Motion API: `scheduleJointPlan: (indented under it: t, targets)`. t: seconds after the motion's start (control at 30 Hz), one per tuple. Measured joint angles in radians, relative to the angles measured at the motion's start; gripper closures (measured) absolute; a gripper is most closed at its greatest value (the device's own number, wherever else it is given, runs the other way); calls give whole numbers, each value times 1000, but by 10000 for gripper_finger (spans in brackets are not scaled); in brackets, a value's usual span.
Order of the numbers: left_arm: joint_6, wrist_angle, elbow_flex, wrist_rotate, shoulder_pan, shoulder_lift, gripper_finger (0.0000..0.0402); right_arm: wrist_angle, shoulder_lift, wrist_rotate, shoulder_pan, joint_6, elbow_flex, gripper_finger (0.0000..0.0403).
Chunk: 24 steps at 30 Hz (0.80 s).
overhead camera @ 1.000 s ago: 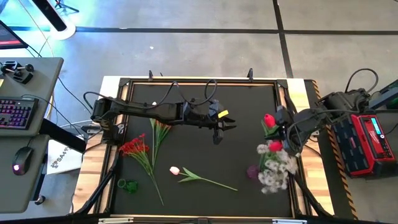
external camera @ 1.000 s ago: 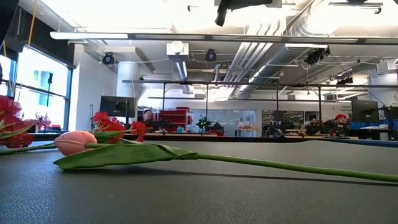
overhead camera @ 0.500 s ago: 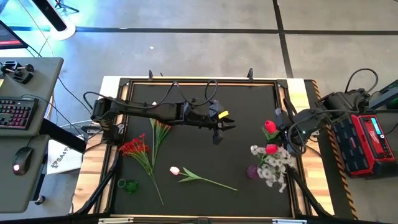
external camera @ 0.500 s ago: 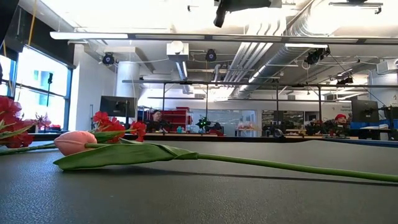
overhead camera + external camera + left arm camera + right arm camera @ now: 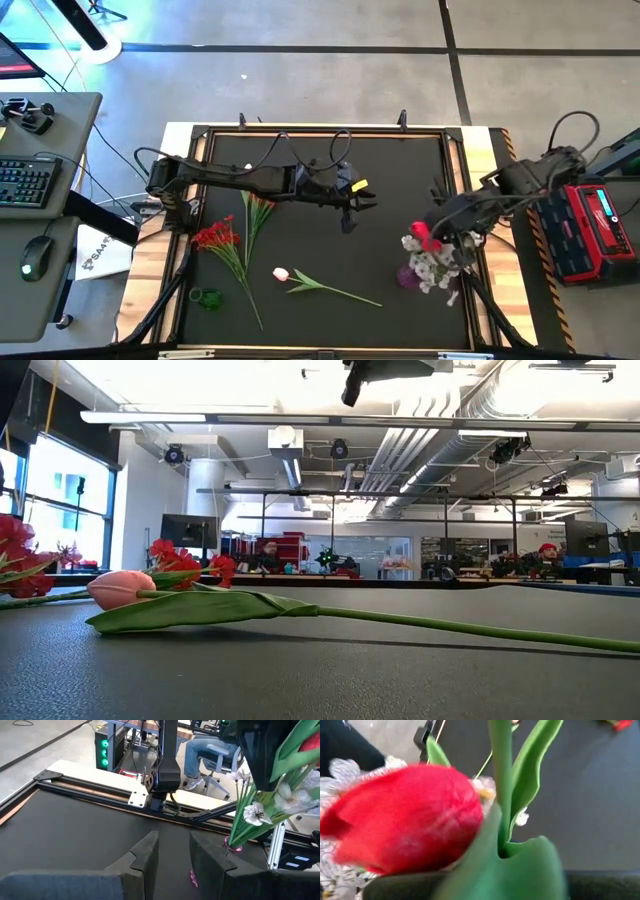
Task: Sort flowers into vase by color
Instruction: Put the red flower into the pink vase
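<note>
My right gripper (image 5: 440, 225) is over the table's right side, shut on a red flower (image 5: 421, 237) with green leaves (image 5: 520, 860). Just below it a bunch of small white blossoms (image 5: 438, 268) stands with its stems in a purple vase (image 5: 232, 845). My left gripper (image 5: 173, 854) hangs open over the table's middle (image 5: 349, 216) with nothing between its fingers. A pale pink tulip (image 5: 282, 273) lies flat on the mat near the front. A red blossom cluster (image 5: 215, 236) and another sprig (image 5: 256, 206) lie at the left. My right gripper holds the red flower by its green stem (image 5: 501, 780). The bud and leaves right in front of the wrist camera hide the fingers and the place of contact. The arm comes from the table's right, slanting down. The flower is lifted clear of the mat, over the white blossoms.
A small green object (image 5: 205, 298) lies near the front left corner. The black mat (image 5: 390, 170) is framed by a metal rail (image 5: 100, 790). A red box (image 5: 595, 235) sits beyond the right edge. People sit in the room beyond the table.
My right gripper has moved down and toward the table's near edge and middle, rolling its wrist. The red flower has gone with it and now sits right over the white blossoms.
</note>
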Motion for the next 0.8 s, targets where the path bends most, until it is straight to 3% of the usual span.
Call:
scheduleJointPlan:
  t: [0.37,0.8]
  targets:
    - [1,0,0,0,0,0,303,-20,28,-37,0,27,0,386]
    - [2,0,0,1,0,0,303,26,-59,-60,0,96,3,249]
